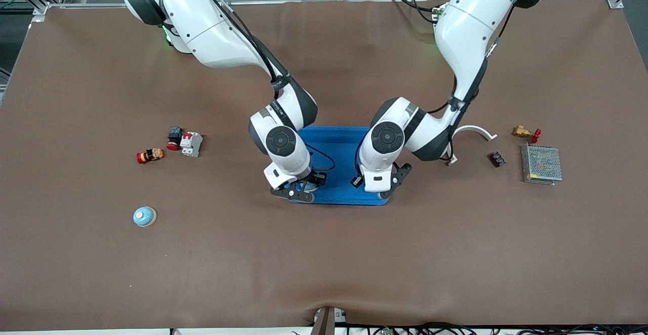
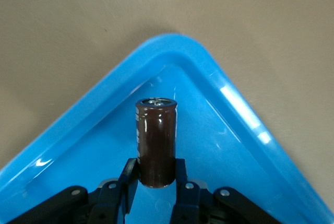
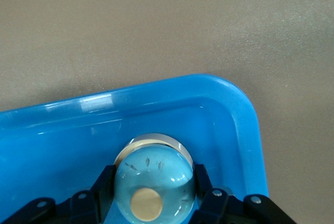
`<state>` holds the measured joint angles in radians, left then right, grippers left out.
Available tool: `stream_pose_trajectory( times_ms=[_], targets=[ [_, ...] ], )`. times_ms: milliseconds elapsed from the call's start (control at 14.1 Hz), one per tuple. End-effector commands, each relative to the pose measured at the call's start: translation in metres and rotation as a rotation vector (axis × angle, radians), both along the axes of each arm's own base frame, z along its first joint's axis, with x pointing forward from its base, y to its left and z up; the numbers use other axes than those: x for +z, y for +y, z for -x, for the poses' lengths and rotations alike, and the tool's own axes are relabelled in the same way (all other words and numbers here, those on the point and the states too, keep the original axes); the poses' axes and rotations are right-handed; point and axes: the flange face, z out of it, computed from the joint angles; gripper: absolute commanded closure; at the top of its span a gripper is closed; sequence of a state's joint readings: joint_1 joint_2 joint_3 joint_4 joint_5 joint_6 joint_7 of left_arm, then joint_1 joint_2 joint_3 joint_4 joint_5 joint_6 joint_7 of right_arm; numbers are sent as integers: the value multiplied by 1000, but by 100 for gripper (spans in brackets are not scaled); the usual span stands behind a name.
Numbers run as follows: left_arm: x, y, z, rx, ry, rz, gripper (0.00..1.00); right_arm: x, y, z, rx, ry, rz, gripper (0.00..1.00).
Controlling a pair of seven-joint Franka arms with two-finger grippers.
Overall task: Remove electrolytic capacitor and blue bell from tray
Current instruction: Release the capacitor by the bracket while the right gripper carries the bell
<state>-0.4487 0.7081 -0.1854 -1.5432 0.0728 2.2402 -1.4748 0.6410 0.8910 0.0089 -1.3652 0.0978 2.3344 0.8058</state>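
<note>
Spare blue bell sits loose on the mat, nearest my camera; the right gripper is down in the tray, the left already lifting.
Left gripper pinches the electrolytic capacitor low on its body, so I fear it tipping out on the lift. Right gripper clamps the tray's blue bell across its rounded dome, which I judge could squirt free or drag the tray up.

One tray, two blue bells, one capacitor, two claws.
</note>
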Motion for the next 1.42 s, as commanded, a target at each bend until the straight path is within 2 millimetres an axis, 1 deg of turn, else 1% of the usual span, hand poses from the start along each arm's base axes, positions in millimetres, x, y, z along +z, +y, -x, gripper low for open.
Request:
stream_pose_trajectory(
  times_ms=[0, 142, 283, 354, 496, 567, 637, 708, 779, 850, 921, 1062, 1133, 1204, 1275, 1345],
  targets=[
    [55, 23, -4, 8, -13, -44, 100, -3, 3, 1, -8, -11, 12, 51],
    [81, 54, -19, -25, -19, -47, 100, 0, 5, 2, -5, -12, 8, 51],
    [92, 80, -27, -80, 0, -65, 100, 4, 7, 3, -3, -9, 6, 51],
    [96, 100, -34, -109, 12, -70, 100, 6, 7, 3, -4, -6, 3, 51],
    [98, 146, -49, -184, 43, -77, 100, 22, 8, 1, -5, -16, -11, 51],
    [95, 164, -53, -207, 57, -77, 100, 23, 9, 3, -3, -6, -6, 51],
    [89, 183, -56, -221, 72, -80, 100, 29, 10, 5, -1, 3, -3, 51],
    [83, 207, -59, -229, 85, -83, 100, 35, 10, 6, 3, 12, 2, 51],
    [75, 228, -59, -220, 106, -85, 100, 46, 9, 5, 3, 17, 4, 51],
    [67, 241, -58, -205, 121, -87, 100, 55, 7, 6, 8, 24, 9, 51],
    [56, 258, -56, -189, 134, -97, 100, 69, 5, 6, 11, 31, 12, 51],
    [38, 282, -49, -196, 137, -143, 100, 92, -3, 3, 23, 39, 18, 51],
    [32, 294, -45, -187, 126, -144, 100, 102, -11, 0, 51, 45, 25, 51],
    [23, 309, -40, -167, 114, -137, 100, 110, -25, -8, 73, 54, 27, 51],
    [17, 318, -34, -155, 95, -130, 100, 125, -40, -17, 89, 53, 25, 51],
    [6, 326, -28, -147, 89, -124, 100, 134, -54, -23, 119, 55, 24, 51]
  ],
)
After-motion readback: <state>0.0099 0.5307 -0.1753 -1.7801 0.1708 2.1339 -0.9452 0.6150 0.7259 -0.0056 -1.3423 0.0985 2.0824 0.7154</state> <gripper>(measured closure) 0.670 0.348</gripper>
